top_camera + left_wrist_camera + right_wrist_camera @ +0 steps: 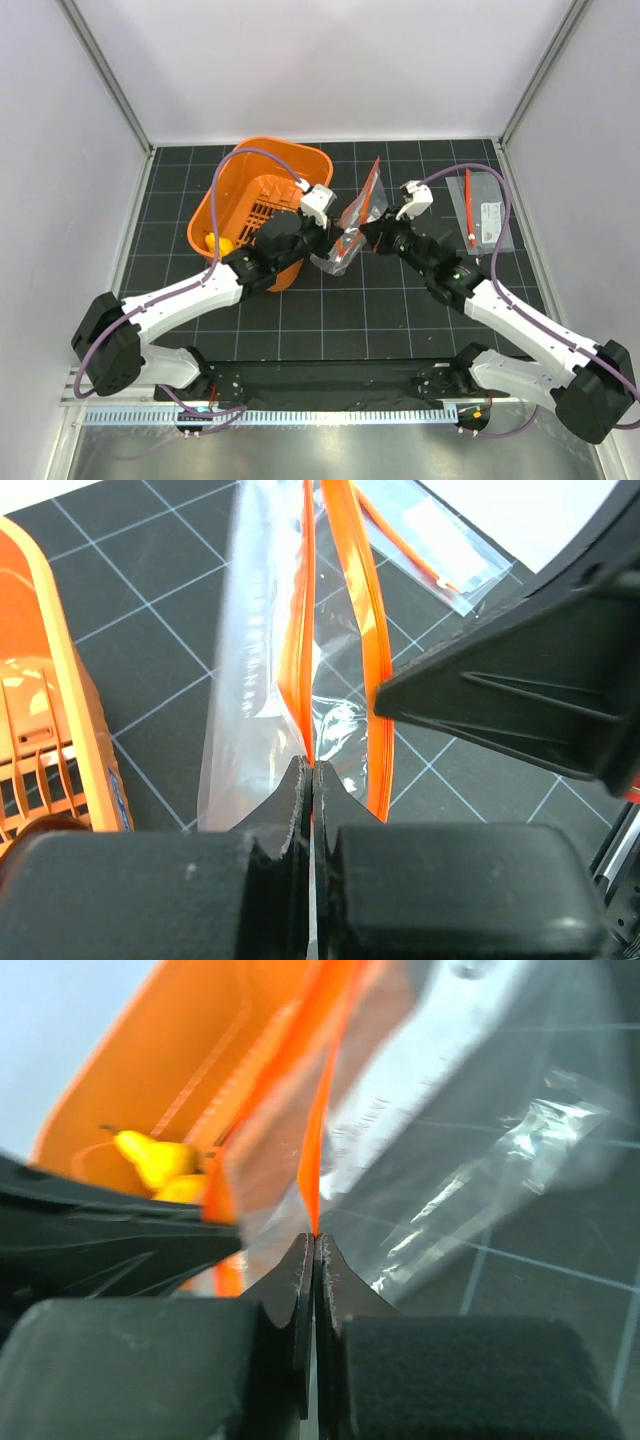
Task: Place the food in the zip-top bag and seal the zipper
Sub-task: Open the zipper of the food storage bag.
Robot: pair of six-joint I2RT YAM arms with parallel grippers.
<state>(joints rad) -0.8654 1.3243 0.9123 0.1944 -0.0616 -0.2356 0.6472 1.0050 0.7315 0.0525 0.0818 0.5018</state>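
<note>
Left fingers (pixel 285 815) and right fingers (pixel 285 1295) each pinch a zipper (pixel 305 630) strip, holding the bag (pixel 352 225) above the table (pixel 400 310) beside the basket (pixel 240 185), where food (pixel 152 1157) lies. Pulling apart hard could slip a strip free, collapsing the mouth

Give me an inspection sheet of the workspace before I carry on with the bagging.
Surface: black gridded mat.
Job's things: bag held up between both hands, zipper strips apart; yellow food in the orange basket, none seen in the bag.
Clutter: labelled pouch lying flat at the right.
Hands: left hand shut on one zipper strip; right hand shut on the other.
Cables: purple cable loops over the basket; second cable arcs beside the pouch; no snag seen.
Surroundings: white walls, metal frame posts.
</note>
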